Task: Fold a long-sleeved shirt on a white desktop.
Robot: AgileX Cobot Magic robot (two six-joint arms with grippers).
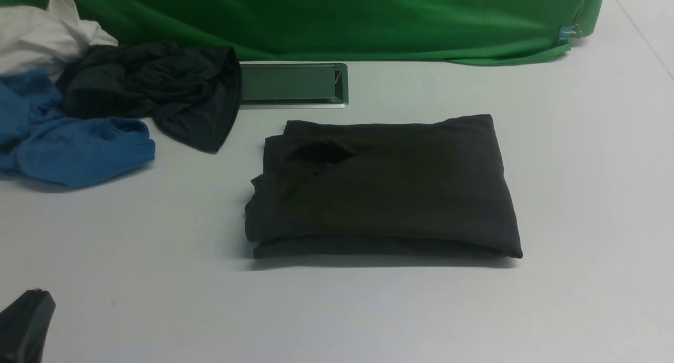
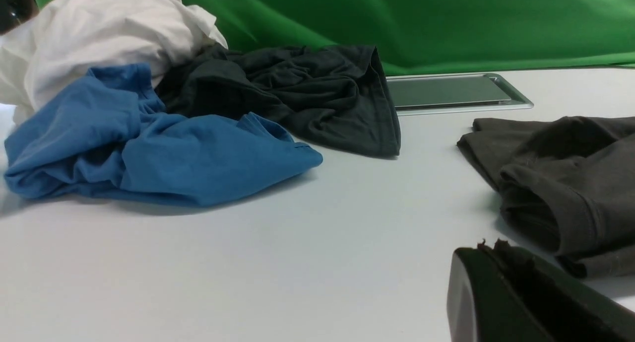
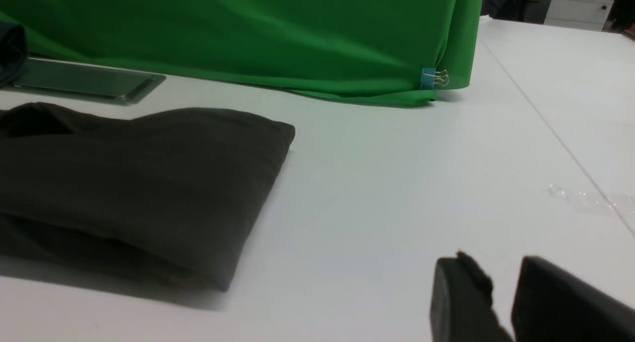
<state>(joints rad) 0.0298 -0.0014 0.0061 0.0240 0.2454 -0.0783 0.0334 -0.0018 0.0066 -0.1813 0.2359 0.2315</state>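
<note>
Two end effectors are low over the white table [image 1: 579, 194], both holding nothing: the left end effector [image 2: 488, 262] is closed, the right end effector [image 3: 503, 292] has a narrow gap. Between them the long-sleeved shirt [image 1: 384, 186] lies folded (a neat rectangle), near the grey cable hatch [image 1: 292, 84].

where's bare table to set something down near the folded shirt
Bare white desktop runs right of the folded long-sleeved shirt, out to the green backdrop, and across the near edge in front. Crowded far left: blue garment, dark garment, white cloth.
</note>
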